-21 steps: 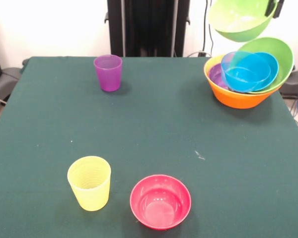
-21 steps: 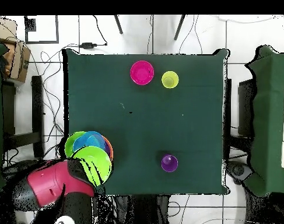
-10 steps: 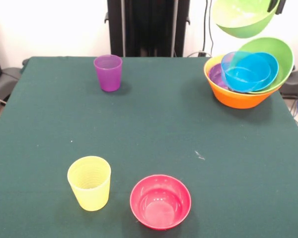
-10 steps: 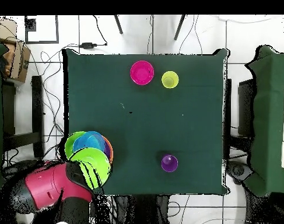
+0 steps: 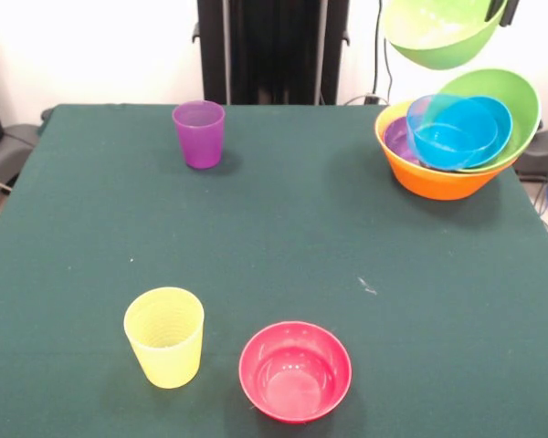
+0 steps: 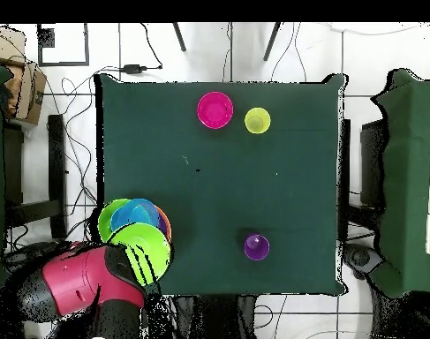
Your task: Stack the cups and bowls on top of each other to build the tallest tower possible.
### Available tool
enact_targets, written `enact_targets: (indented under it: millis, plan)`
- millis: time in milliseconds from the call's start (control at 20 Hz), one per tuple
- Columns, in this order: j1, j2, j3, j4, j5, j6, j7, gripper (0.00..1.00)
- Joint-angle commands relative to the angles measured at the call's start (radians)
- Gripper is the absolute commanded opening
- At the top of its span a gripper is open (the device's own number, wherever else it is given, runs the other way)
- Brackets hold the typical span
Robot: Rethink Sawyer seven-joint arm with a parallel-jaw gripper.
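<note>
Dark green worktop (image 5: 283, 228) with scattered plastic cups and bowls. Lifted lime green bowl (image 5: 436, 35) hanging in the air at the top right of the front view, tilted, clear above the tower (image 5: 457, 137) and not touching it. Claw (image 5: 503, 13) barely visible as a dark piece at that bowl's right rim, closed on the rim and carrying the bowl.

Tower at the worktop's far right corner in the front view: large orange bowl (image 5: 429, 179) as base, holding a second lime green bowl (image 5: 514, 100) leaning up to the right, blue bowls (image 5: 457, 132) nested inside it, and a sliver of purple bowl (image 5: 399, 139) at the left.

Purple cup (image 5: 199, 133) upright near the far edge, left of centre, well apart from the tower. Ribbed yellow cup (image 5: 164, 336) upright near the near edge, with the pink-red bowl (image 5: 295, 370) just beside it on the right, apart from it, open side up.

From overhead: red and black arm (image 6: 81, 284) reaching over the worktop's corner, lifted green bowl overlapping the tower beneath.
</note>
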Motion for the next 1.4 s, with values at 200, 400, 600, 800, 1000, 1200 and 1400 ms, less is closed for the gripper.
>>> enact_targets:
  millis: [200, 400, 600, 800, 1000, 1200, 1400]
  plan:
    - [0.013, 0.023, 0.0, -0.029, 0.015, 0.081, 0.144, 0.0]
    - [0.022, 0.031, 0.001, -0.018, 0.02, 0.062, 0.145, 0.0]
    - [0.029, 0.032, -0.008, -0.028, -0.002, 0.038, 0.128, 1.0]
    - [0.043, 0.042, -0.015, -0.055, 0.005, 0.061, 0.144, 1.0]
    - [0.052, 0.063, -0.026, -0.096, 0.005, 0.093, 0.151, 1.0]
    - [0.053, 0.077, -0.028, -0.105, 0.01, 0.091, 0.145, 1.0]
    - [0.047, 0.09, -0.028, -0.122, 0.016, 0.1, 0.132, 1.0]
